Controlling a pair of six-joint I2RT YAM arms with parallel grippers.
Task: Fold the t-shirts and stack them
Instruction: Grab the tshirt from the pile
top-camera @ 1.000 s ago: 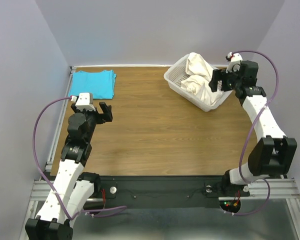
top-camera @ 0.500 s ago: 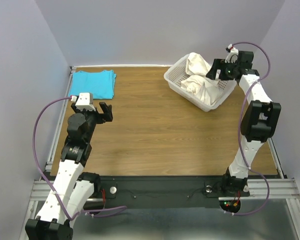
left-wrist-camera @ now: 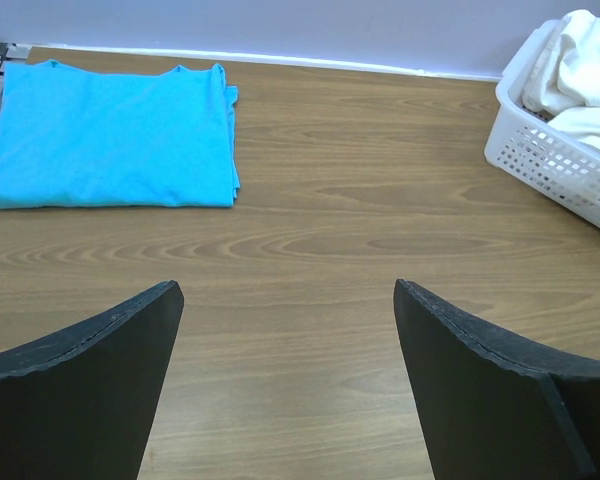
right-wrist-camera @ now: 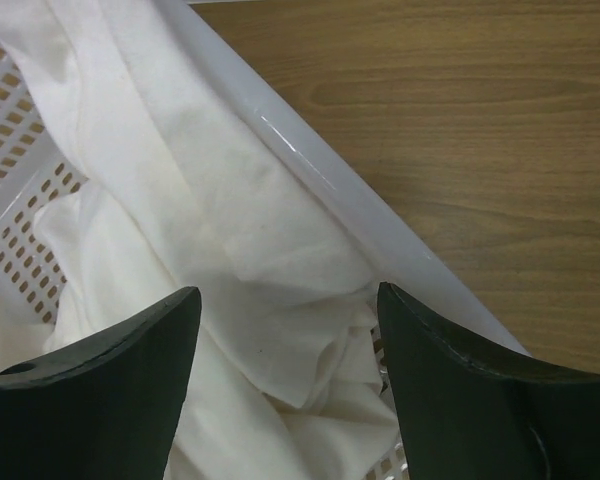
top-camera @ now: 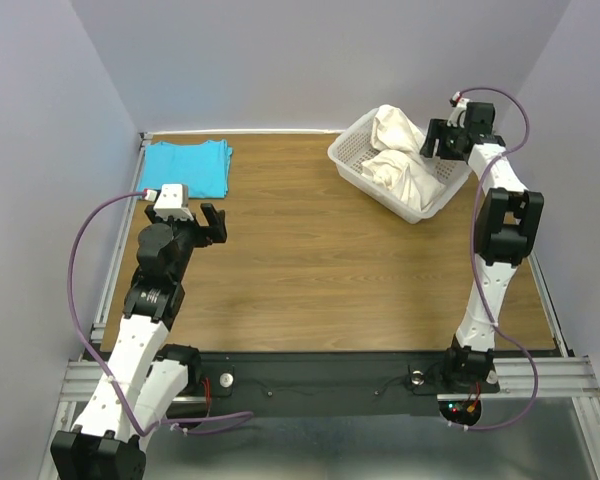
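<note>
Your right fingers (right-wrist-camera: 110, 380) stand parted with nothing clamped between them, hovering over the cream t-shirt (right-wrist-camera: 230, 230). From the right wrist camera, that shirt lies crumpled in the white basket (right-wrist-camera: 320, 165), and a fold of it fills the gap between the two tips and runs under both of them. You cannot tell from these views whether the tips touch the cloth. One layer of the shirt is draped up against the inside of the basket's rim, just beyond the fingers, with bare tabletop (right-wrist-camera: 480, 130) past the rim. From above, the basket (top-camera: 355, 160) sits at the far right of the tabletop, the cream t-shirt (top-camera: 395, 150) heaped above its walls, and your right fingers (top-camera: 432, 148) are at its far right corner.

Your left fingers (left-wrist-camera: 90, 380) are spread wide and hold nothing, hanging above bare wood. The turquoise t-shirt (left-wrist-camera: 105, 135) lies flat and folded at the far left corner, well ahead of them and to their left, apart from both tips. In the overhead view it (top-camera: 185, 167) lies just beyond your left fingers (top-camera: 212, 222).
</note>
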